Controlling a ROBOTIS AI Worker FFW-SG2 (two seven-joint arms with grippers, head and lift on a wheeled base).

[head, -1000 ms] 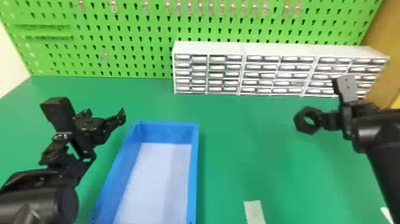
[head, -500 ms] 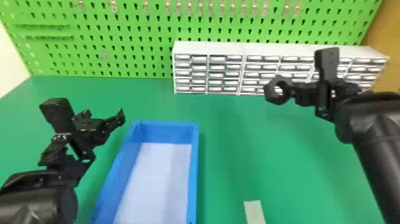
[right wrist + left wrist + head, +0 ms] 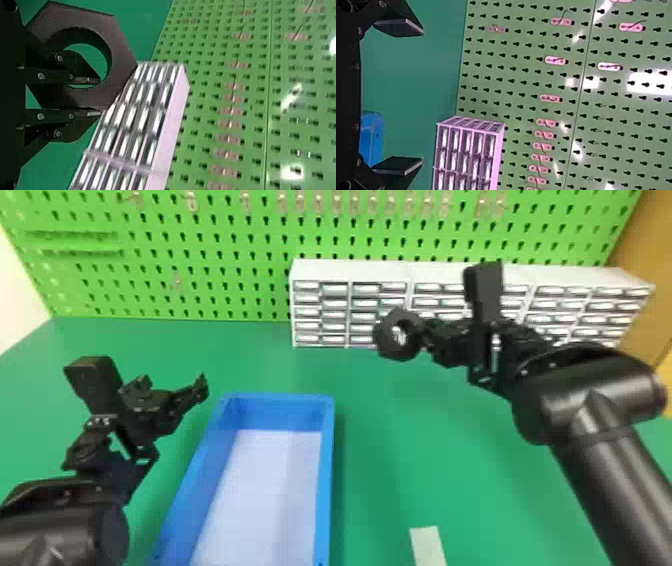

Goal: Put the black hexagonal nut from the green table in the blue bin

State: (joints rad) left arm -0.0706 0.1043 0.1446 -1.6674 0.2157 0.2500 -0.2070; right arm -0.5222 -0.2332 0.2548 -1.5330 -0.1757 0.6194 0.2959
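You've got green bench (image 3: 260, 360) between the blue rectangular bin's (image 3: 327, 470) far rim and its back edge. Your right gripper (image 3: 427, 332), nearly closed, grips the black hexagonal nut (image 3: 395, 352) by one side, right of the bin. Left gripper (image 3: 172, 392): wide open, left of bin. White drawer cabinet (image 3: 350, 270), green pegboard (image 3: 225, 265) behind.

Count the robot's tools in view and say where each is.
2. The left tool is left of the blue bin; the right tool, before the white drawers, holds the black nut.
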